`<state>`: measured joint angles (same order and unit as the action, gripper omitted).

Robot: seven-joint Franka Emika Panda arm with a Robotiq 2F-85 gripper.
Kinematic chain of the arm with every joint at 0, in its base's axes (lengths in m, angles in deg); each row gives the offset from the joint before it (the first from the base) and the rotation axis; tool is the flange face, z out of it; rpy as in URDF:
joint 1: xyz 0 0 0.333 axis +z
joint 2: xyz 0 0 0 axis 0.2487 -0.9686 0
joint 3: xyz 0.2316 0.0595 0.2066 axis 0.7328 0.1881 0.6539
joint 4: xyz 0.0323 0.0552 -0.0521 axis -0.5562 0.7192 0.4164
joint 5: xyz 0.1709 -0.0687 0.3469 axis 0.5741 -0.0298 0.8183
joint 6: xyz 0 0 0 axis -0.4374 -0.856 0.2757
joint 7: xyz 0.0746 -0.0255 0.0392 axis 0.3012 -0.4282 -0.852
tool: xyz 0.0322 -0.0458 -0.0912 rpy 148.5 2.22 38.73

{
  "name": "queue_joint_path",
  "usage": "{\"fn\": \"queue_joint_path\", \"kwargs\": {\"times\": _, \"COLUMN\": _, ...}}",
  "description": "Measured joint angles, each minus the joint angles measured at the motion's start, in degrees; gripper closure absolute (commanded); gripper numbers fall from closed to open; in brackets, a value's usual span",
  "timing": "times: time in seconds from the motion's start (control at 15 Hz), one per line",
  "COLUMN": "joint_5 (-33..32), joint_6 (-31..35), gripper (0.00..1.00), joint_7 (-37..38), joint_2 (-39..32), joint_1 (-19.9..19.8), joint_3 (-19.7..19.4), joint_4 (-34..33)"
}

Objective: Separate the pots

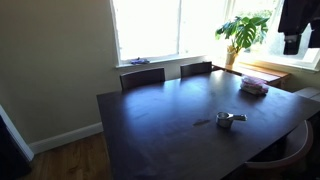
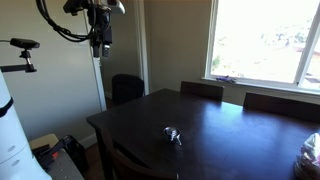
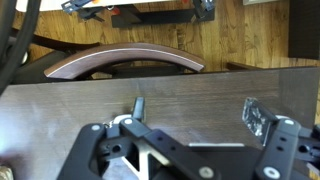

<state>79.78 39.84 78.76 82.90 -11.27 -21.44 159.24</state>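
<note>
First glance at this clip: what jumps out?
A big dark table fills the room, the pots a small shiny spot on it. The gripper hangs high, well clear of them, jaws apart in the wrist view. A leafy plant stands by the bright window.

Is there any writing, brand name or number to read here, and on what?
None can be read in any view.
Two small shiny silver metal pots: no marking shows.
Pinkish stack of flat items: too small and blurred to tell.
Dark wooden table: no lettering shows.
</note>
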Motion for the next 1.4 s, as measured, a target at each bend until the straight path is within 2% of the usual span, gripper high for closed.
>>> {"fn": "queue_joint_path", "kwargs": {"times": 0.27, "joint_5": -1.6, "joint_6": 1.8, "gripper": 0.00, "joint_7": -1.3, "joint_2": 0.0, "joint_1": -0.2, "joint_3": -1.0, "joint_4": 0.0}}
{"fn": "queue_joint_path", "kwargs": {"times": 0.6, "joint_5": -5.3, "joint_6": 8.4, "gripper": 0.00, "joint_7": -4.6, "joint_2": -1.1, "joint_1": -1.9, "joint_3": -5.2, "joint_4": 0.6}}
{"fn": "queue_joint_path", "kwargs": {"times": 1.0, "joint_5": -9.0, "joint_6": 18.5, "gripper": 0.00, "joint_7": -11.2, "joint_2": -7.1, "joint_1": -3.5, "joint_3": -9.6, "joint_4": 2.1}}
{"fn": "queue_joint_path", "kwargs": {"times": 1.2, "joint_5": -10.6, "joint_6": 22.5, "gripper": 0.00, "joint_7": -12.6, "joint_2": -11.4, "joint_1": -4.0, "joint_3": -10.2, "joint_4": 2.2}}
{"fn": "queue_joint_path", "kwargs": {"times": 1.4, "joint_5": -11.1, "joint_6": 23.6, "gripper": 0.00, "joint_7": -12.7, "joint_2": -13.7, "joint_1": -4.1, "joint_3": -10.2, "joint_4": 2.2}}
